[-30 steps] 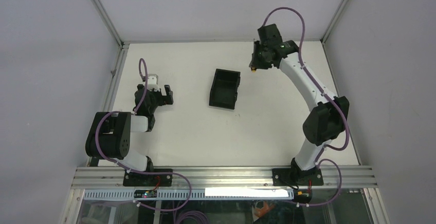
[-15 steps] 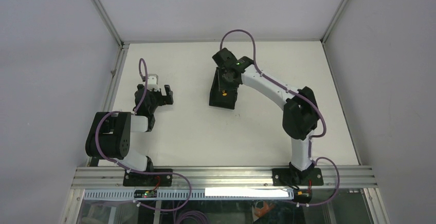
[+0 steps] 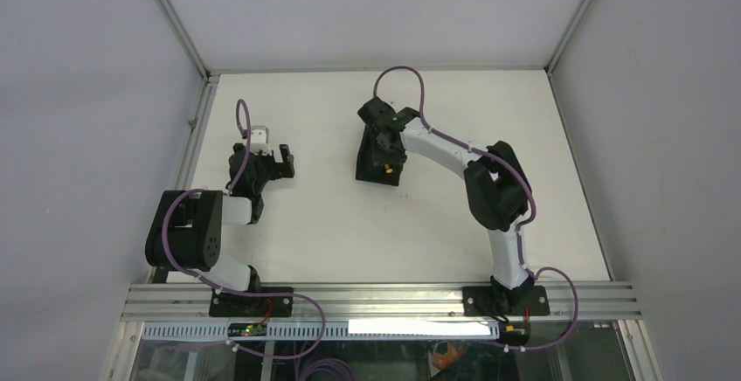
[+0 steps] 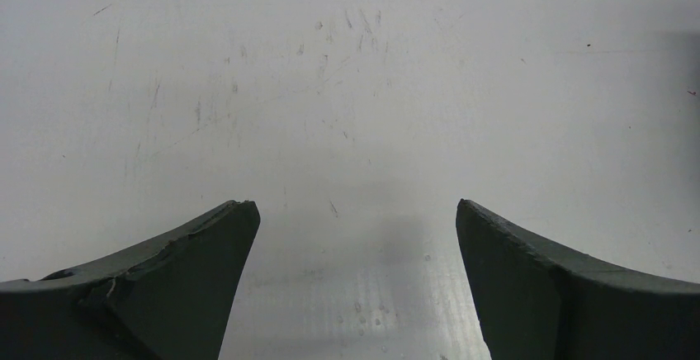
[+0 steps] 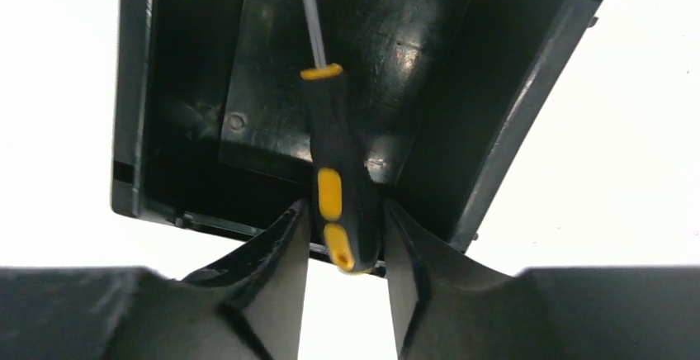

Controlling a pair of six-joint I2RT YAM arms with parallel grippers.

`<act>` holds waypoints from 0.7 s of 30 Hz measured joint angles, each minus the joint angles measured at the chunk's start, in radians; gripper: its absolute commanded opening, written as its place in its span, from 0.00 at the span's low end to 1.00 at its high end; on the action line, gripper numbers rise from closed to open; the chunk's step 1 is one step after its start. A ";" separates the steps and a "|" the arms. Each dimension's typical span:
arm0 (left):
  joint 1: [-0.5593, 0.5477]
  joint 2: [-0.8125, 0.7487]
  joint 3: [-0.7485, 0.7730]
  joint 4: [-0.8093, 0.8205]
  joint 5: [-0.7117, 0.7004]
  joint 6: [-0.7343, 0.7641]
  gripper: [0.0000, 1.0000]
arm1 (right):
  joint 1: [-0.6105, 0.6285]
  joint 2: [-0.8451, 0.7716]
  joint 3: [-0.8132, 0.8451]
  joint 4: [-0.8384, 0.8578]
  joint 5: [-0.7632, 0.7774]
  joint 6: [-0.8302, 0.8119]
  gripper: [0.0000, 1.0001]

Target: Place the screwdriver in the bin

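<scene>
The black bin point(image 3: 364, 169) stands near the middle of the table. My right gripper point(image 3: 384, 155) hangs over it, shut on the screwdriver point(image 3: 385, 169), whose yellow butt shows at the bin's near end. In the right wrist view the gripper point(image 5: 345, 209) clamps the black and yellow handle of the screwdriver point(image 5: 333, 149). The thin shaft points into the bin point(image 5: 173, 87), above its floor. My left gripper point(image 3: 284, 157) is open and empty at the left, far from the bin; in the left wrist view the gripper point(image 4: 355, 220) shows only bare table between its fingers.
The white table point(image 3: 332, 224) is fenced by white walls at the back and sides. The right arm's elbow point(image 3: 496, 190) arches over the table to the right of the bin.
My right arm swung left from the back right of the table, carrying the screwdriver over the bin, then lowered slightly into it. The left arm has not moved.
</scene>
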 measured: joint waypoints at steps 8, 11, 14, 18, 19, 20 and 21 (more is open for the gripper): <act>0.000 0.000 0.000 0.000 0.000 0.000 0.99 | 0.000 0.000 0.014 0.011 0.010 -0.015 0.55; 0.000 0.000 0.000 0.000 0.000 0.000 0.99 | 0.001 -0.002 0.046 0.009 0.024 -0.020 0.67; 0.000 0.000 0.000 0.000 0.000 0.000 0.99 | 0.001 -0.027 0.065 0.010 0.048 -0.032 0.81; 0.000 0.000 0.000 0.000 0.000 0.000 0.99 | -0.004 -0.121 0.064 0.003 0.112 -0.059 0.91; 0.000 0.000 0.000 0.000 0.000 0.000 0.99 | -0.008 -0.147 0.062 0.004 0.124 -0.064 0.91; 0.000 0.000 0.000 0.000 0.000 0.000 0.99 | -0.015 -0.179 0.053 0.008 0.132 -0.071 0.91; 0.000 0.000 0.000 0.000 0.000 0.000 0.99 | -0.031 -0.218 0.040 0.007 0.138 -0.078 0.92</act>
